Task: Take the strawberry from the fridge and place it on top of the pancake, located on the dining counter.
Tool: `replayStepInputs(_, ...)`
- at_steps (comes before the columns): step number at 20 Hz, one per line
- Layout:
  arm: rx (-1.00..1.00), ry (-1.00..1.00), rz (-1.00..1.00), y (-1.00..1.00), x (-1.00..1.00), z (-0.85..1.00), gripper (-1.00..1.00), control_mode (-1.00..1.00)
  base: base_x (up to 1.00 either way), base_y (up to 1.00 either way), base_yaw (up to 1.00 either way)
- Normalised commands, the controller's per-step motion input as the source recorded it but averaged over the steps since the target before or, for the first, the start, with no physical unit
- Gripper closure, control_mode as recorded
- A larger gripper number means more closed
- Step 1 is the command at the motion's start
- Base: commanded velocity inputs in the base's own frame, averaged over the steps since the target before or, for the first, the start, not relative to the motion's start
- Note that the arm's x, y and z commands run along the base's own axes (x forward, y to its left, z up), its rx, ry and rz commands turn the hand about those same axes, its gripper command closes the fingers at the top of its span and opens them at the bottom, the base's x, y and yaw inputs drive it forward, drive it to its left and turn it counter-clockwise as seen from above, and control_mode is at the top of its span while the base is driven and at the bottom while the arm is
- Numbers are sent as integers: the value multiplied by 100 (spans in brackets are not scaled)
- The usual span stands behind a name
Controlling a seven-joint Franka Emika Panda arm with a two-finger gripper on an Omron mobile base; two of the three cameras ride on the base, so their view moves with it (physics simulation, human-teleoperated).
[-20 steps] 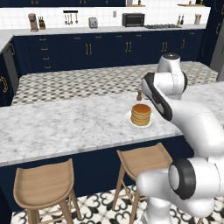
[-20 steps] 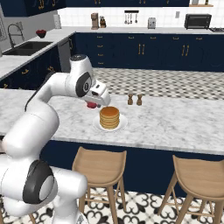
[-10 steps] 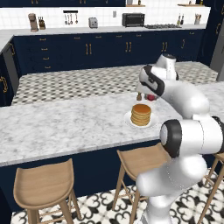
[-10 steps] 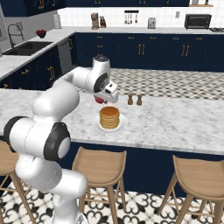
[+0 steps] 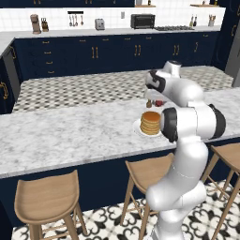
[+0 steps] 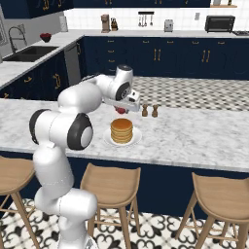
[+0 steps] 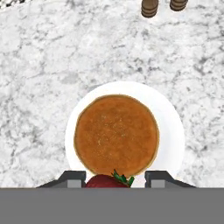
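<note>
My gripper [image 7: 116, 179] hangs over the near rim of the pancake [image 7: 116, 133], a golden-brown stack on a white plate [image 7: 173, 131] on the marble dining counter [image 7: 43, 65]. It is shut on the strawberry [image 7: 104, 180], whose red top and green leaves show between the fingertips. From the right base view the strawberry [image 6: 120, 111] hangs in the gripper [image 6: 122, 108] just above the pancake [image 6: 121, 130]. In the left base view the gripper [image 5: 158, 102] holds the strawberry [image 5: 160, 102] above the pancake [image 5: 151, 123].
Two small brown shakers [image 6: 149, 111] stand on the dining counter [image 6: 194, 141] just past the plate. Wooden stools [image 6: 109, 182] line the counter's near side. Navy cabinets with appliances run along the back wall. A tall grey unit's edge [image 5: 234, 56] shows far right.
The arm has swung the gripper with the strawberry from beside the plate to over the pancake stack. The pancake and shakers have stayed put.
</note>
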Motion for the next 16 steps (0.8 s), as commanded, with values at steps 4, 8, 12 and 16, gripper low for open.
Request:
replayStepInputs(4,-11,0,10,0,-1,-31,100,-100,0,0,0)
replayStepInputs(8,0,0,3,13,-10,-1,100,-100,0,0,0)
replayStepInputs(12,-2,2,0,33,-18,-15,100,-100,0,0,0)
replayStepInputs(16,-3,0,1,4,-20,-35,100,-100,0,0,0)
